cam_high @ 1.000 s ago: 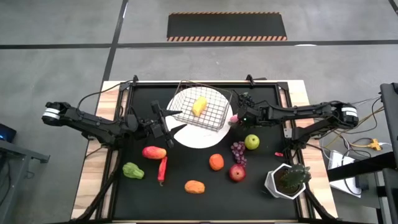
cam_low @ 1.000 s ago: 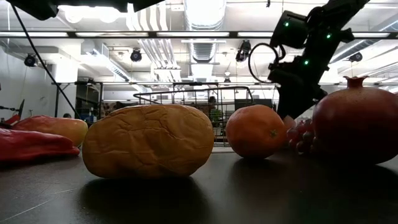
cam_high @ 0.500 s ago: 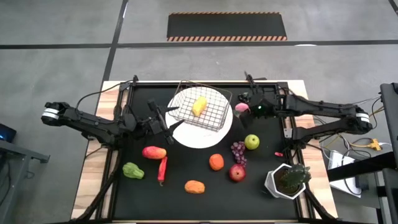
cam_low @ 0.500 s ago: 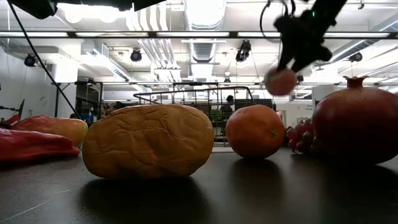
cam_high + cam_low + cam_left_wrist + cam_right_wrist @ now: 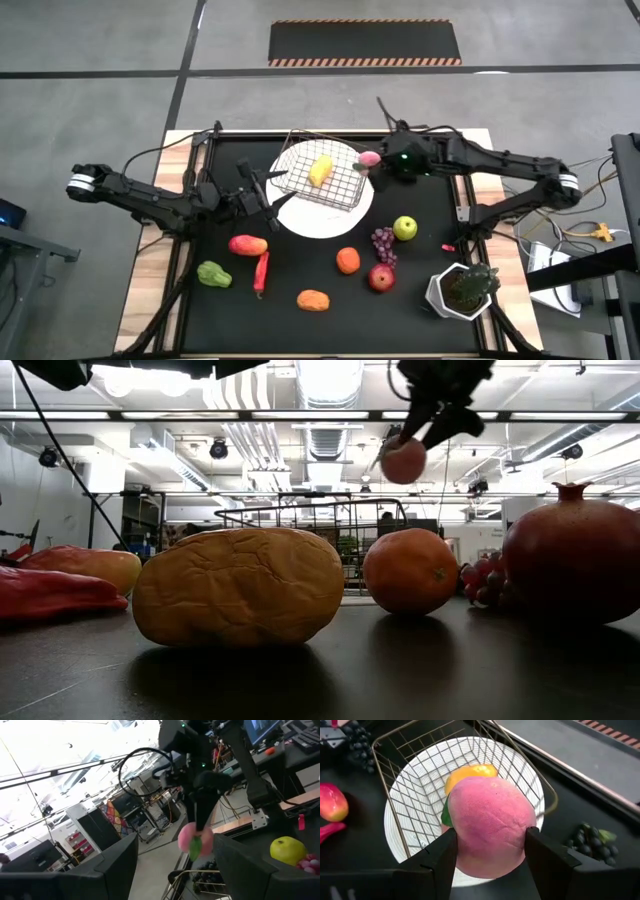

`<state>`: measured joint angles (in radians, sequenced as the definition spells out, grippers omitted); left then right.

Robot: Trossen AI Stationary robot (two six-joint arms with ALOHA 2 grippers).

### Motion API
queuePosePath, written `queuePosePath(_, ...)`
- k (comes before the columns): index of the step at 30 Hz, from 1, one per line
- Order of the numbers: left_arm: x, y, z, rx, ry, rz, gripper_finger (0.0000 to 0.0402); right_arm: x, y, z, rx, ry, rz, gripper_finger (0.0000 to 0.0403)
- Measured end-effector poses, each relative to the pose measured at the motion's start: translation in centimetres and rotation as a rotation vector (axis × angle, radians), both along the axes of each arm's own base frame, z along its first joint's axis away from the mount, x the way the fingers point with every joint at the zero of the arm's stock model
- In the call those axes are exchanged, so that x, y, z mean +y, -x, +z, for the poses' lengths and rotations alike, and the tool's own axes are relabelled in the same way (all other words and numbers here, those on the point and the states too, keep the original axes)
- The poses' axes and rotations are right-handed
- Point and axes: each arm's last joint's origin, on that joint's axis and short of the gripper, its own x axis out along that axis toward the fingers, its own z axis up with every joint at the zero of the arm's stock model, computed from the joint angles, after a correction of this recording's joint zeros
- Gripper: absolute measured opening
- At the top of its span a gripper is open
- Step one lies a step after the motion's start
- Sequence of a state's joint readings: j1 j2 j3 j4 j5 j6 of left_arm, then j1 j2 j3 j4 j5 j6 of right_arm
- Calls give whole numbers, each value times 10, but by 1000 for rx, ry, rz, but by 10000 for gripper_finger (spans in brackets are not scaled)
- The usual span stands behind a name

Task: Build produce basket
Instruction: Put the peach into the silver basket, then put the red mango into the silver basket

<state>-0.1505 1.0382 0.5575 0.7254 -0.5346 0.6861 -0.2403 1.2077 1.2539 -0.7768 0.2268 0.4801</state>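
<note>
holding a pink peach (image 5: 490, 827) clamped between its fingers, the right claw (image 5: 376, 160) hangs in the air at the basket's right edge. the basket (image 5: 322, 171) is tilted, sitting on the white plate (image 5: 330, 222), with a yellow mango (image 5: 320, 170) inside. left claw (image 5: 262, 196) sits at the basket's left side, fingers parted, nothing in them. rest of the produce lies on the bench (image 5: 420, 290): green apple (image 5: 405, 228), grapes (image 5: 383, 242), orange (image 5: 347, 260), red pepper (image 5: 261, 272).

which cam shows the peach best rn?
Right wrist view: the peach fills the frame, gripped between the right gripper's fingers above the basket. High view shows a pink speck, low view a small ball aloft, left wrist the peach with its green leaf.
</note>
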Motion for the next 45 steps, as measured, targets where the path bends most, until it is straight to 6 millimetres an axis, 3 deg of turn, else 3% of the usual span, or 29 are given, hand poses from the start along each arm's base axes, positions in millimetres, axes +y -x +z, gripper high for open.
queuePosePath(11,0,0,0,1,-1,1,238,-21,-55,-9,67,-13,81,198)
queuePosePath(24,0,0,0,2,-1,1,238,-53,-96,-70,250,-65,100,198)
queuePosePath(34,0,0,-1,5,-1,1,238,-57,-103,-82,290,-76,97,255)
queuePosePath(39,0,0,-1,5,-2,1,238,-57,-101,-77,273,-72,90,272)
queuePosePath(45,0,0,-1,8,-2,1,238,-54,-93,-59,239,-36,119,262)
